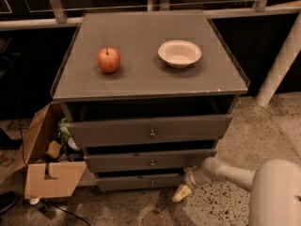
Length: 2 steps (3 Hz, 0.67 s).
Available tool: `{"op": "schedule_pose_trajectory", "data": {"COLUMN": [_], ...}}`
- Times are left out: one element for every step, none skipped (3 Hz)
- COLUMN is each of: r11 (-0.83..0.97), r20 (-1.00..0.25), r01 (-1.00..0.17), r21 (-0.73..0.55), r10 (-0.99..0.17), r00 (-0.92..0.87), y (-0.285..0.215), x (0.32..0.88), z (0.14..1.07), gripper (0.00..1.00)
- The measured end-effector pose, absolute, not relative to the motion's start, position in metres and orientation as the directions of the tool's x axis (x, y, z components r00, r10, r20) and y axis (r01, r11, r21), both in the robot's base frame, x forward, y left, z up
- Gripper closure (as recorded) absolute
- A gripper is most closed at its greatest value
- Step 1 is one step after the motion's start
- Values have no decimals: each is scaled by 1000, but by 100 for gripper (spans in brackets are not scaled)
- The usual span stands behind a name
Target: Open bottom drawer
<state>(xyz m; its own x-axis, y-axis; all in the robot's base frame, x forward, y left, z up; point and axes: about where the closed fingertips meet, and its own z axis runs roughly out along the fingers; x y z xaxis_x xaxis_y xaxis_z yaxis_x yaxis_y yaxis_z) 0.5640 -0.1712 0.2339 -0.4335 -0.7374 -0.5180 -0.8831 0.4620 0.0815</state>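
A dark grey cabinet has three drawers, each with a small brass knob. The bottom drawer [138, 182] is the narrowest and shallowest, low near the floor, with its knob [152, 183] at the centre. All three drawers stand slightly pulled out. My gripper [181, 192] is low at the right end of the bottom drawer's front, near the floor, to the right of the knob. My white arm [225, 173] reaches in from the lower right.
A red apple [108, 60] and a white bowl [179, 53] sit on the cabinet top [141, 79]. An open cardboard box [47, 173] with clutter stands on the floor at the left. A white post [282, 65] leans at the right. The floor is speckled.
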Motion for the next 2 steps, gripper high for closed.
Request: {"op": "schedule_pose_trajectory", "data": {"r11": [469, 490], "r20": [-514, -501], "r01": [-880, -870], "r21": [78, 65], "r10": [-738, -738], "r00": [-438, -453], "y": [-175, -187], "x": [567, 573], "z": [231, 223], "gripper": [0, 0]}}
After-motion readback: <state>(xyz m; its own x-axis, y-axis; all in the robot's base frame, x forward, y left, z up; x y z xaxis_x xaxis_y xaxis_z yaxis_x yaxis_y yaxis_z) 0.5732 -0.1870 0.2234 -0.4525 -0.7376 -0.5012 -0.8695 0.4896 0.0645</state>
